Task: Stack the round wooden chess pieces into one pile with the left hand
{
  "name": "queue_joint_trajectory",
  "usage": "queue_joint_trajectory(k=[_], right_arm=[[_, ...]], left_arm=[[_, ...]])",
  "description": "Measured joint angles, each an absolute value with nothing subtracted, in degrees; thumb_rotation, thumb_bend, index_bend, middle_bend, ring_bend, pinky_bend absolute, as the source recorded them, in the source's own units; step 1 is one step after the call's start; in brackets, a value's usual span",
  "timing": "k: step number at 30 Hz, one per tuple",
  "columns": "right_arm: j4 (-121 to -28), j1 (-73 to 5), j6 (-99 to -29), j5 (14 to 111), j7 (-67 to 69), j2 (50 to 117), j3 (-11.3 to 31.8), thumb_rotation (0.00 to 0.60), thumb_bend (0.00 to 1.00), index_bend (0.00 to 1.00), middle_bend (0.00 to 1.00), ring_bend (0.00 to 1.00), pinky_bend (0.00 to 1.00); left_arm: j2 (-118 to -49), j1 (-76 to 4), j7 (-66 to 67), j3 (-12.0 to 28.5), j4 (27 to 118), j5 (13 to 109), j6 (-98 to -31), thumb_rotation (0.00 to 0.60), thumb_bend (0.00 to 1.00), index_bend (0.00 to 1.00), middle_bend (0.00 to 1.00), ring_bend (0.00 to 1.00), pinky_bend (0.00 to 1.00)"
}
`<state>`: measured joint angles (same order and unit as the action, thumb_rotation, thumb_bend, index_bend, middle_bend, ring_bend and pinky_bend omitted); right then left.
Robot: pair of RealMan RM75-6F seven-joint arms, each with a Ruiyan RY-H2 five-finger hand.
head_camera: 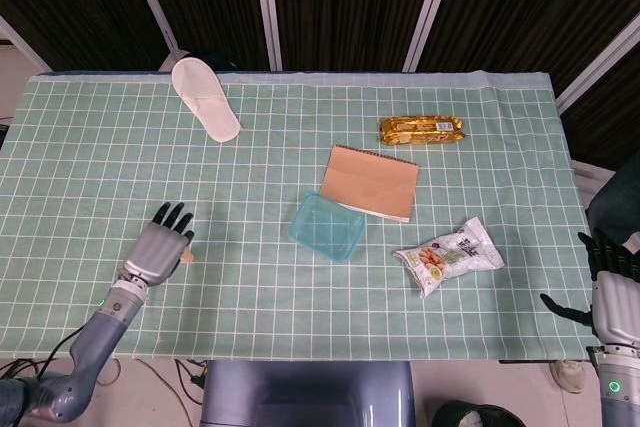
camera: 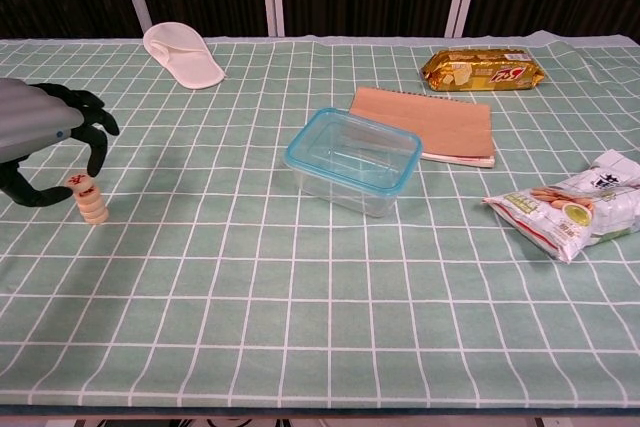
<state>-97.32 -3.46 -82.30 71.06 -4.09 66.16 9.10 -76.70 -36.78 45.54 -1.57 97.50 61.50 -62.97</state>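
A short pile of round wooden chess pieces [camera: 92, 205] stands near the table's left edge. In the head view only a sliver of the pile [head_camera: 187, 258] peeks out beside my left hand [head_camera: 160, 247]. My left hand [camera: 45, 137] hovers over the pile, and its thumb and a finger pinch the top piece [camera: 80, 183], which has a red mark and rests on the pieces below. My right hand [head_camera: 612, 297] hangs off the table's right edge with fingers spread, holding nothing.
A clear box with a blue rim [camera: 352, 159] sits mid-table, with a brown notebook [camera: 430, 125] behind it. A gold snack pack [camera: 484, 67] lies far right, a white snack bag [camera: 575, 205] near right, and a white slipper [camera: 182, 53] far left.
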Motion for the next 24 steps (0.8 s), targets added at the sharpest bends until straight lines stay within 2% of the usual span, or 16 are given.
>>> queue_joint_trajectory(k=[24], right_arm=[[-97.29, -3.46, -82.24, 71.09, -4.00, 66.10, 9.05, 0.600, 0.20, 0.11, 0.00, 0.06, 0.00]], left_arm=[[-78.46, -36.45, 46.29, -1.29, 95.00, 61.95, -63.02, 0.600, 0.36, 0.47, 0.15, 0.00, 0.10]])
